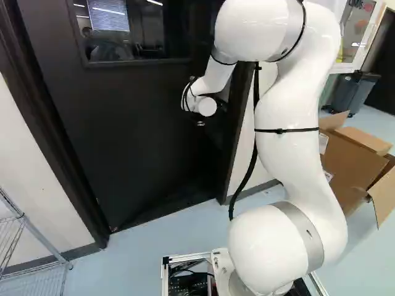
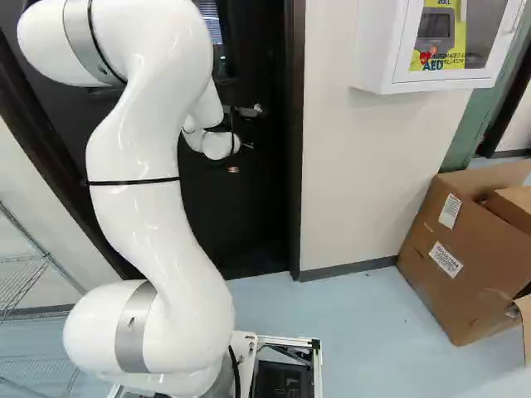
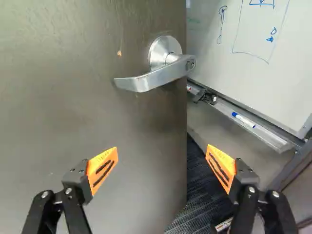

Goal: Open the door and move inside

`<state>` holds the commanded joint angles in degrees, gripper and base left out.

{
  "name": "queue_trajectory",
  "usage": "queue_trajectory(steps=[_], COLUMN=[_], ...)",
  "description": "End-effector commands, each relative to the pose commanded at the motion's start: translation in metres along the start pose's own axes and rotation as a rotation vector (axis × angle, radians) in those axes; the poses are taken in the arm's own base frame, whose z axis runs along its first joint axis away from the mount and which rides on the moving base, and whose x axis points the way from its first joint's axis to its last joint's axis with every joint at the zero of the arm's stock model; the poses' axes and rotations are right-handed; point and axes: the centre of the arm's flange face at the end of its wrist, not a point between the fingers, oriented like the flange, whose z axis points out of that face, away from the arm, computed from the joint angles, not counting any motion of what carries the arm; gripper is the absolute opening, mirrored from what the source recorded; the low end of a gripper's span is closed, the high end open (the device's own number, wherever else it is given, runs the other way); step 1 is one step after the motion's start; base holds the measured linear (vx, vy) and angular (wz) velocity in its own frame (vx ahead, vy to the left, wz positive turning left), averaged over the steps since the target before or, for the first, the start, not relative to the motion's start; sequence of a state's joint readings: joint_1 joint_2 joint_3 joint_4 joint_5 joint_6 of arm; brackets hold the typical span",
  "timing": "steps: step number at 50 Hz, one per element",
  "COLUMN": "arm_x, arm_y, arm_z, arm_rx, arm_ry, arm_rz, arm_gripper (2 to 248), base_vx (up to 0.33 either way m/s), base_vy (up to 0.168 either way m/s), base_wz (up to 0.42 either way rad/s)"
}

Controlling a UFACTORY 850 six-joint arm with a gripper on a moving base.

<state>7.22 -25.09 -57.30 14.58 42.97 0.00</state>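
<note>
The black door (image 1: 142, 123) stands ajar, swung away from me, with a gap along its handle side. In the right base view my gripper (image 2: 240, 156) is near the door, just below its lever handle (image 2: 249, 110); it is mostly dark against the panel. Seen from the wrist, the silver lever (image 3: 156, 75) is fixed near the door's free edge. My gripper (image 3: 162, 169) is spread open, its orange pads wide apart with nothing held between them. The lever lies ahead of the fingers, apart from them. One finger is over the door panel, the other over the gap.
Through the gap, a whiteboard (image 3: 253, 63) with a marker tray and dark carpet (image 3: 197, 195) show. The door frame (image 2: 294, 166) stands right of the door. Cardboard boxes (image 2: 465, 249) and a wall cabinet (image 2: 373, 50) are farther right. A wire rack (image 1: 37, 246) stands at the left.
</note>
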Motion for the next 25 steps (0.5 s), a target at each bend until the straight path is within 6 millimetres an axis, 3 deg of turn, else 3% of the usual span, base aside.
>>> queue_trajectory(steps=[25], arm_x=[-0.005], arm_y=[0.015], arm_z=[-0.047], arm_rx=[0.054], arm_ry=[-0.024], arm_rz=[-0.081], arm_gripper=[247], base_vx=[0.000], base_vy=[0.000], base_wz=[0.000])
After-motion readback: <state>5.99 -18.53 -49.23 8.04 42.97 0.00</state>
